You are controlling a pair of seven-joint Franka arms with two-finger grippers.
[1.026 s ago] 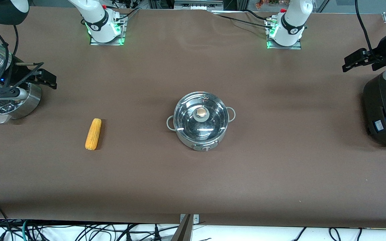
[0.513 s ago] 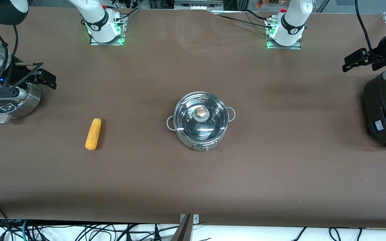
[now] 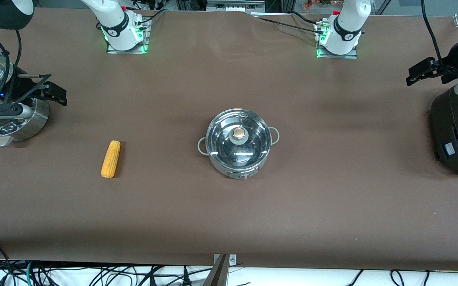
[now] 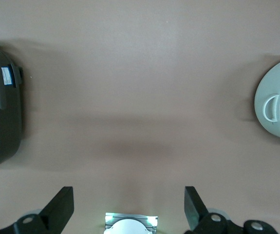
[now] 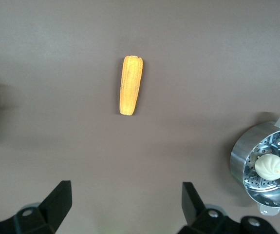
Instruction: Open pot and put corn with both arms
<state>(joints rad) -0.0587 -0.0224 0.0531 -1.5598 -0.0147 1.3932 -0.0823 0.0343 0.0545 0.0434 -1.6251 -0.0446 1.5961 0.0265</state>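
Note:
The steel pot (image 3: 239,143) stands in the middle of the table with its glass lid (image 3: 238,135) on; its side also shows in the left wrist view (image 4: 278,109). The corn (image 3: 111,159) lies bare on the brown cloth, toward the right arm's end from the pot, and appears in the right wrist view (image 5: 130,85). My right gripper (image 3: 54,93) hangs high by the steamer basket, open and empty (image 5: 126,200). My left gripper (image 3: 420,71) hangs high beside the rice cooker, open and empty (image 4: 128,207). Both are well apart from the pot and the corn.
A perforated steel steamer basket (image 3: 12,123) holding a white bun (image 5: 270,166) stands at the right arm's end. A large black rice cooker (image 3: 457,131) stands at the left arm's end. The arm bases (image 3: 123,31) sit along the table's edge farthest from the front camera.

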